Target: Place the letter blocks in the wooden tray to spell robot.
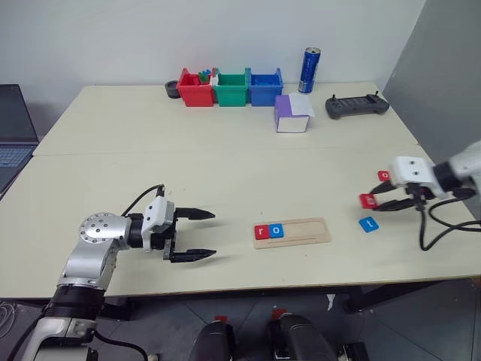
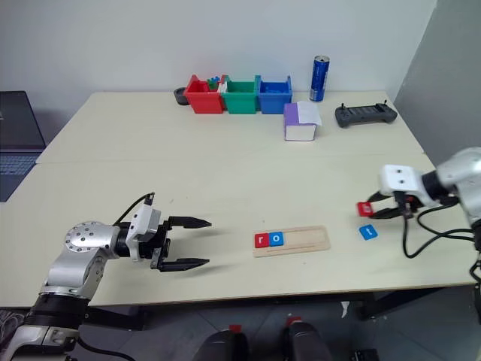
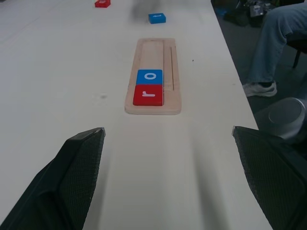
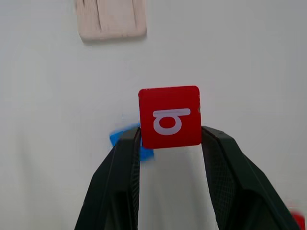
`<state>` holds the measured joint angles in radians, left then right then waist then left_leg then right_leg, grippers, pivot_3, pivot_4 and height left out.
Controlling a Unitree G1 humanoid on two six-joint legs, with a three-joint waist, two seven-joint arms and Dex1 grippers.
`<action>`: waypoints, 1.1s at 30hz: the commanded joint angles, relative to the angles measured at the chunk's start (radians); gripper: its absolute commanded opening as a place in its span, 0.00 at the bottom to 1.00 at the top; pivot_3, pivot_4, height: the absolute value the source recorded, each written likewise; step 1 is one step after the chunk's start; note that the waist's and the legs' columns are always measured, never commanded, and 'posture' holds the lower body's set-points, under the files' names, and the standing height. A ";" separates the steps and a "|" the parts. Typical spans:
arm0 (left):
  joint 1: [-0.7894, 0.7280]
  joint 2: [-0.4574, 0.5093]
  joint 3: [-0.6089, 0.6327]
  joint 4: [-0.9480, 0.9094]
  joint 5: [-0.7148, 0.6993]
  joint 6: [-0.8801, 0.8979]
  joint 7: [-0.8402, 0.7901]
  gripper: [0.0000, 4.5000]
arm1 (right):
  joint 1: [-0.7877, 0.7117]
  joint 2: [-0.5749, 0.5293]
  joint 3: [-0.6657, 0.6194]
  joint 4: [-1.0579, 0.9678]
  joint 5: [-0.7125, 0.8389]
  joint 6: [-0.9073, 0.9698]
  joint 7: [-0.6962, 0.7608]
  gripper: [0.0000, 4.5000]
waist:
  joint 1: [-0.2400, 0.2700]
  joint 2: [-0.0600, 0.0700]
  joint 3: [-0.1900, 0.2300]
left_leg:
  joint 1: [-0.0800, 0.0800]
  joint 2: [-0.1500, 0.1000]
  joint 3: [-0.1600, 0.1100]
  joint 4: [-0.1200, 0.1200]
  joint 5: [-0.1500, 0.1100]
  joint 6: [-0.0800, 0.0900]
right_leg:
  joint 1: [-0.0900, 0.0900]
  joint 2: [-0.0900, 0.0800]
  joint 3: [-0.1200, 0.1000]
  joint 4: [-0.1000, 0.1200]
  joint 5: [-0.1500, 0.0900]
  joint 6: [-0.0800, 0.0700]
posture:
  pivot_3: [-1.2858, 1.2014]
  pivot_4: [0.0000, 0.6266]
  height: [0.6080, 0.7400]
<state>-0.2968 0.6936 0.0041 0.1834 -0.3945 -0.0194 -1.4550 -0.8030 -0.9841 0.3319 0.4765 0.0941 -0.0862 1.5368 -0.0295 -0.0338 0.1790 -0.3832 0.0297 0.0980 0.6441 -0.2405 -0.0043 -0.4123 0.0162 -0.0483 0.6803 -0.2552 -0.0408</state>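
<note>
Wooden tray [image 1: 308, 237] holds two letter blocks [image 1: 269, 232]; three lie outside.

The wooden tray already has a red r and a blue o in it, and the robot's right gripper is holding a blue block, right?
Not quite. The right gripper holds a red letter block, as the right wrist view shows. The long pale wooden tray does hold the red r tile and blue o tile.

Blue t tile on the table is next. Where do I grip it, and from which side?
Come from straight above and pinch two opposite side edges of the blue t tile. It lies flat on the table, letter up, clear all round, so only its thin sides offer a hold. It sits askew; turn the jaws to match.
</note>
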 commanded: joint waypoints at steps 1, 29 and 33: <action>-0.009 -0.006 -0.007 -0.039 -0.007 0.017 0.015 1.00 | 0.021 0.055 -0.018 -0.181 0.022 0.145 -0.030 0.33 | 0.004 0.000 0.000 | -0.001 0.000 0.000 0.000 0.000 0.000 | -0.001 0.000 0.000 0.000 0.000 0.000 | 0.52 0.24 1.00; 0.009 -0.012 -0.040 -0.091 0.006 0.027 0.052 1.00 | 0.035 0.303 0.125 -0.347 -0.157 0.376 -0.146 0.33 | 0.011 0.000 0.000 | -0.014 -0.001 -0.002 0.002 0.000 0.000 | -0.011 0.000 -0.002 0.000 0.000 0.000 | 0.52 0.24 1.00; 0.009 -0.012 -0.038 -0.086 0.010 0.023 0.056 1.00 | 0.031 0.310 0.129 -0.325 -0.174 0.360 -0.143 0.33 | 0.010 0.000 0.000 | -0.014 -0.001 -0.002 0.002 0.000 0.000 | -0.011 0.000 -0.002 0.000 0.000 0.000 | 0.52 0.24 1.00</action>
<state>-0.2874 0.6795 -0.0359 0.1233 -0.3862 0.0155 -1.4049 -0.7460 -0.6735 0.4639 0.1620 -0.0700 0.2897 1.3940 -0.0194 -0.0339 0.1789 -0.3970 0.0290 0.0963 0.6462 -0.2403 -0.0043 -0.4233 0.0159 -0.0501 0.6806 -0.2549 -0.0405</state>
